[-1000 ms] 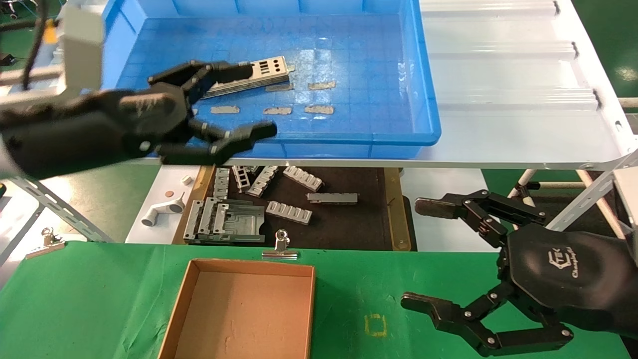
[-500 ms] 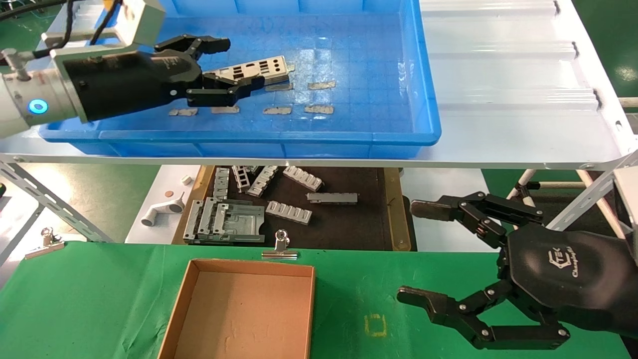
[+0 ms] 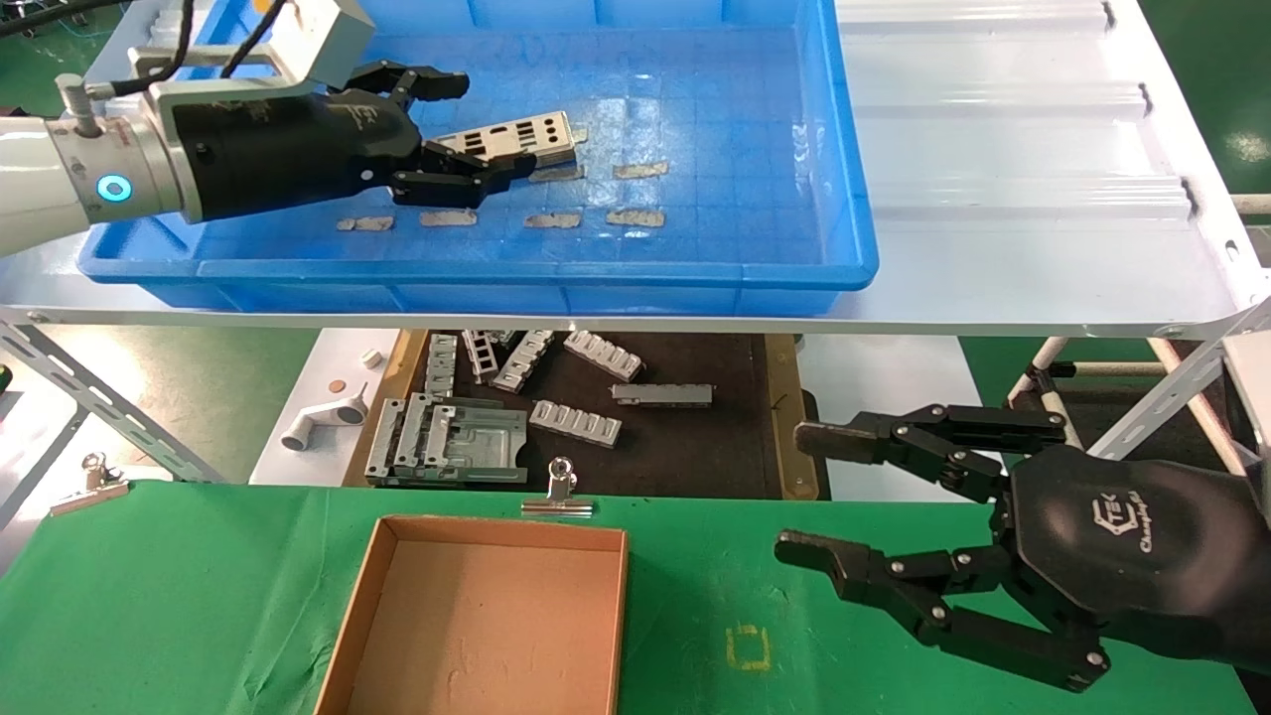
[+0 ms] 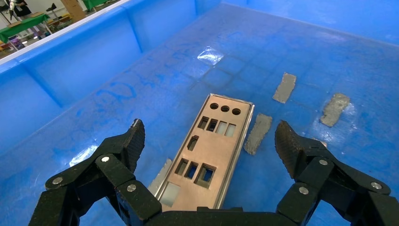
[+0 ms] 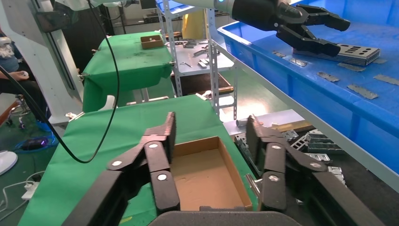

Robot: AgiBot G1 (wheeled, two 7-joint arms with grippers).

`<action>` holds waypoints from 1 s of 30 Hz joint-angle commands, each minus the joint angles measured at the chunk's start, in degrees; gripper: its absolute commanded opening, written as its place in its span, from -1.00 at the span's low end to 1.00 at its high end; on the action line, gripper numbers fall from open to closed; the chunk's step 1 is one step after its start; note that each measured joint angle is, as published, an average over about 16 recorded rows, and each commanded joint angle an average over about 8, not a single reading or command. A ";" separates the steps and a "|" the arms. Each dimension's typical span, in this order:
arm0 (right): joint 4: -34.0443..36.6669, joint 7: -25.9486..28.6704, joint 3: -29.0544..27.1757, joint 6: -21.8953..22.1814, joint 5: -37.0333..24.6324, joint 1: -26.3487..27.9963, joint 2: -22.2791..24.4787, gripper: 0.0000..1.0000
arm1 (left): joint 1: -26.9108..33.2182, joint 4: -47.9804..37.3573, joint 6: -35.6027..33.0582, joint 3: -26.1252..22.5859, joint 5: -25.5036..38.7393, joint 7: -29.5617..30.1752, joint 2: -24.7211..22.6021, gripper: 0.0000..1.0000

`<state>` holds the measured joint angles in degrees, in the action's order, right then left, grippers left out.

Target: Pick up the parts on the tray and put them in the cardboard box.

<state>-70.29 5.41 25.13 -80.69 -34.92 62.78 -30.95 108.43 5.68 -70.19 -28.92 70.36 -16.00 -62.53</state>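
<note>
A silver plate [image 3: 516, 139] with port cutouts lies on the floor of the blue tray [image 3: 695, 248]; a second plate's edge shows under it in the left wrist view. My left gripper [image 3: 487, 124] is open inside the tray and straddles the plate's near end. Its fingertips [image 4: 136, 136] stand clear of the plate [image 4: 211, 141] on both sides. The cardboard box [image 3: 477, 616] sits empty on the green table. My right gripper [image 3: 799, 492] hovers open to the right of the box [image 5: 202, 179], holding nothing.
Several grey tape scraps [image 3: 635, 216] lie on the tray floor near the plate. Below the white shelf [image 3: 993, 199], grey ribbed brackets [image 3: 576, 422] rest on a dark mat. A binder clip [image 3: 559, 492] sits at the box's far edge.
My left gripper has moved from over the tray's front rim into the tray and now straddles the plate's end. The right gripper's fingers have drawn closer together and shifted slightly left.
</note>
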 commanded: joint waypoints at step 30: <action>0.00 0.00 0.00 0.00 0.00 0.00 0.00 -1.00 | 2.04 -4.89 -0.13 -0.29 0.51 -3.83 -0.87 -1.00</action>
<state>-70.29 5.41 25.13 -80.69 -34.92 62.78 -30.95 110.40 0.78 -70.23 -29.25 70.93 -19.80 -63.42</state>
